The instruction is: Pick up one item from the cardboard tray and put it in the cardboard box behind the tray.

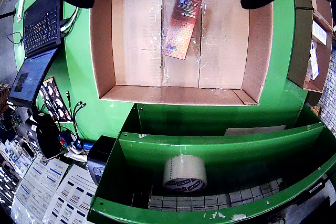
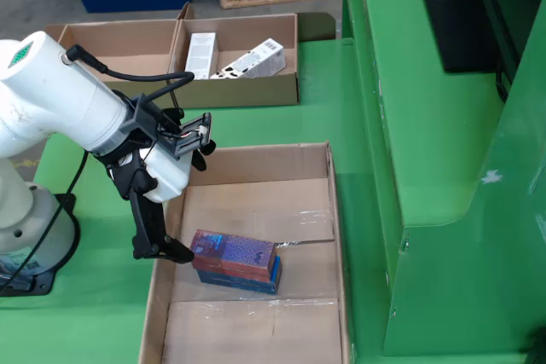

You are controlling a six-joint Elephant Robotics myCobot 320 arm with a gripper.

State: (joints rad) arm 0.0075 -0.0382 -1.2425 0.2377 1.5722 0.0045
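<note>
A flat packet (image 1: pixel 182 24) with a red patterned top and a blue side lies on the floor of the large cardboard box (image 1: pixel 102 40). In the fixed view the packet (image 2: pixel 235 253) rests near the box's left wall (image 2: pixel 158 296). My gripper (image 1: pixel 168 1) is open, its two black fingers spread wide at the top corners of the wrist view, with nothing between them. Seen from the fixed view, the gripper (image 2: pixel 194 204) hangs over the box's left rim, one fingertip (image 2: pixel 181 253) just left of the packet. Behind the box stands a cardboard tray (image 2: pixel 294 57) holding two white cartons (image 2: pixel 254 59).
A second, shallower cardboard tray (image 2: pixel 111 40) adjoins the first on the left. A tall green frame (image 2: pixel 426 168) walls off the right side. In the wrist view a tape roll (image 1: pixel 185 174) sits on a green shelf below the box, and a laptop (image 1: pixel 39 30) lies at the left.
</note>
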